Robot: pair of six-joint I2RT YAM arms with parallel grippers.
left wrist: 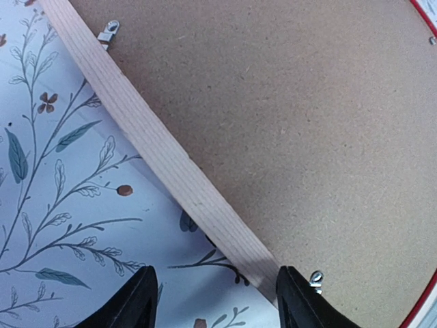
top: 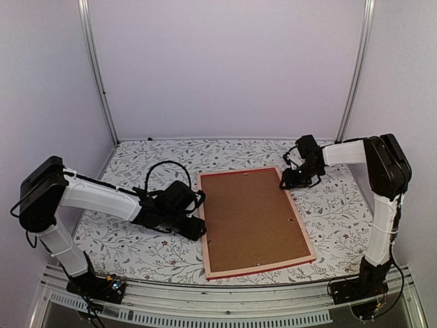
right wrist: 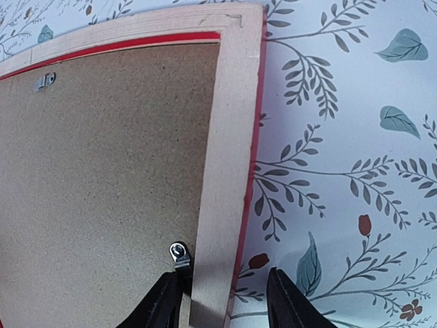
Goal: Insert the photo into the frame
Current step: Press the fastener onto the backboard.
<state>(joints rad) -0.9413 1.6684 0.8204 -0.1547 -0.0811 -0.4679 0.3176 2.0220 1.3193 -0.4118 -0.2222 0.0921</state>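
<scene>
Frame [top: 254, 220] is lying face-down, long axis running near-to-far. Left gripper [left wrist: 215, 304] and right gripper [right wrist: 222, 304] are both open, straddling its long edges.

Left gripper [left wrist: 218, 298] at bottom edge, two black fingers [left wrist: 136, 304] apart, nothing between them; pale wood rail of frame [left wrist: 164, 157] running diagonally; brown backing board [left wrist: 293, 116] inside it; metal clip [left wrist: 108, 31] upper left, second clip [left wrist: 315, 278] beside right finger; floral tablecloth [left wrist: 61, 205] left of rail

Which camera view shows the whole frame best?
The top external view: the frame lies back-up, with all four edges visible. The left wrist view shows only one pale edge beside the backing board; the right wrist view shows one corner.
</scene>
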